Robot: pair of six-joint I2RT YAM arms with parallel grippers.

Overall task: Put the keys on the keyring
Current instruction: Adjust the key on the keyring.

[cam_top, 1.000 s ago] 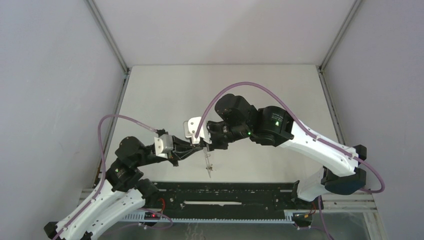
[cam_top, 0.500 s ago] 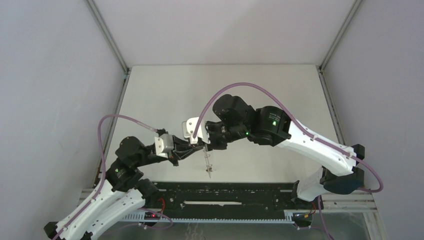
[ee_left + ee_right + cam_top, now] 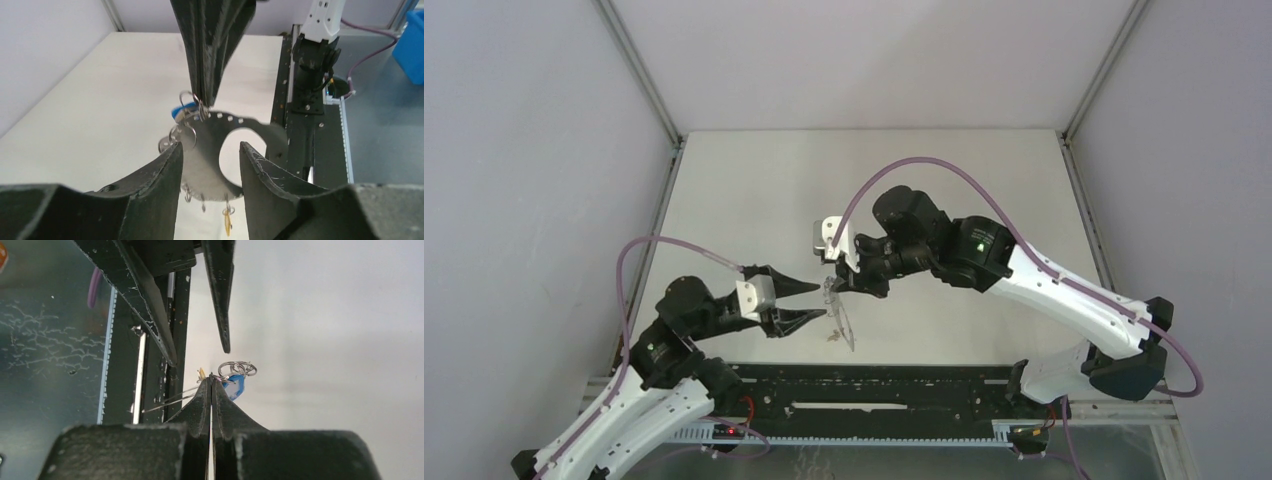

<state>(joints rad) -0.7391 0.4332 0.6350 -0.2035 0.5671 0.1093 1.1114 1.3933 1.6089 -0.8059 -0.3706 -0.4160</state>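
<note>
The keyring (image 3: 205, 155), a thin grey hoop, hangs from my right gripper (image 3: 211, 381), which is shut on its upper edge beside a cluster of small metal loops (image 3: 238, 368). The blue-headed key (image 3: 235, 386) dangles from those loops. The yellow-headed key (image 3: 228, 225) hangs from the hoop's lower edge. In the top view the keyring (image 3: 842, 318) hangs tilted above the table, under my right gripper (image 3: 833, 286). My left gripper (image 3: 819, 299) is open just left of it. In its wrist view the fingers (image 3: 170, 170) stand either side of the hoop without touching it.
A black rail (image 3: 874, 385) runs along the near table edge between the arm bases. Grey walls and metal posts (image 3: 639, 70) enclose the white table (image 3: 754, 190). A blue bin (image 3: 412, 40) sits beyond the rail. Purple cables (image 3: 924, 165) arc over both arms.
My left gripper has opened and let go of the keyring. My right gripper, still shut, has carried the keyring slightly right, and it now hangs tilted.
</note>
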